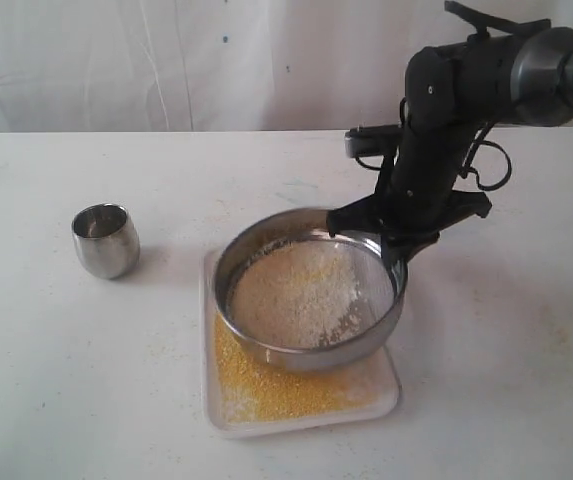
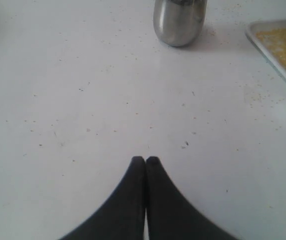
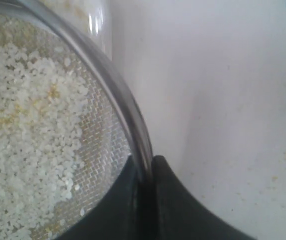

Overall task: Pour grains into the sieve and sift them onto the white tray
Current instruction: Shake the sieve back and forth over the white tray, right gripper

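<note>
The sieve, a wide steel ring with a mesh bottom, is held tilted just above the white tray. Pale whitish grains lie on its mesh, and golden-yellow meal covers the tray beneath. My right gripper is shut on the sieve's far right rim; in the right wrist view the rim runs between the two black fingers, with coarse grains on the mesh. My left gripper is shut with nothing in it, hovering over bare table, and is out of the exterior view.
A small rounded steel cup stands upright on the white table left of the tray, also visible in the left wrist view as the cup beside the tray's corner. A white curtain hangs behind.
</note>
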Controlling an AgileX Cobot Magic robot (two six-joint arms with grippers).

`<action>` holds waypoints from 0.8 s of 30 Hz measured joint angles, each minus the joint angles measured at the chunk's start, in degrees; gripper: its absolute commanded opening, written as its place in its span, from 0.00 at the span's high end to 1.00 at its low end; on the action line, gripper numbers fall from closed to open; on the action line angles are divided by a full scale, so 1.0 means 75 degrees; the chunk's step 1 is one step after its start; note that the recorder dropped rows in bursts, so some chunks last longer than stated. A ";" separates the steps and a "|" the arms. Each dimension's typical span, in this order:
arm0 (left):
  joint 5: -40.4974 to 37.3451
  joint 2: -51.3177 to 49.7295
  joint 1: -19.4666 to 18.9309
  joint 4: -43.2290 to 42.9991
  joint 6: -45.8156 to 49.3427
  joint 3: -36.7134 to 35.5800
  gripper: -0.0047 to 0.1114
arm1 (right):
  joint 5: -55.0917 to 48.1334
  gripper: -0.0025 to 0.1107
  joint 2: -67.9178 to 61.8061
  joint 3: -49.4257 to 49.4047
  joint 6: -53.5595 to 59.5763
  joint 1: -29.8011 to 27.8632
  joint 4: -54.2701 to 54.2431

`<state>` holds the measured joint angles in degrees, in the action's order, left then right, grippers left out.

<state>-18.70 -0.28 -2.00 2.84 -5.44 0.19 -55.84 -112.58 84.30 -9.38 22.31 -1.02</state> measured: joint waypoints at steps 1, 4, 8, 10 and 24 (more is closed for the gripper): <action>0.0000 0.0000 0.0000 0.0000 0.0000 0.0000 0.96 | -0.0076 0.98 -0.0045 -0.0031 0.0052 0.0000 0.0035; 0.0000 0.0000 0.0000 0.0000 0.0000 0.0000 0.96 | 0.0074 0.98 -0.0097 -0.0016 0.0019 0.0016 -0.0081; 0.0000 0.0000 0.0000 0.0000 0.0000 0.0000 0.96 | -0.0026 0.98 -0.0129 -0.0033 0.0048 0.0016 -0.0026; 0.0000 0.0000 0.0000 0.0000 0.0000 0.0000 0.96 | -0.0131 0.98 -0.0129 -0.0017 0.0016 0.0016 -0.0124; 0.0000 0.0000 0.0000 0.0000 0.0000 0.0000 0.96 | 0.0123 0.98 -0.0319 -0.0029 0.0025 0.0004 -0.0538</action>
<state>-18.70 -0.28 -2.00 2.84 -5.44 0.19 -54.91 -114.97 84.09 -9.19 22.34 -5.05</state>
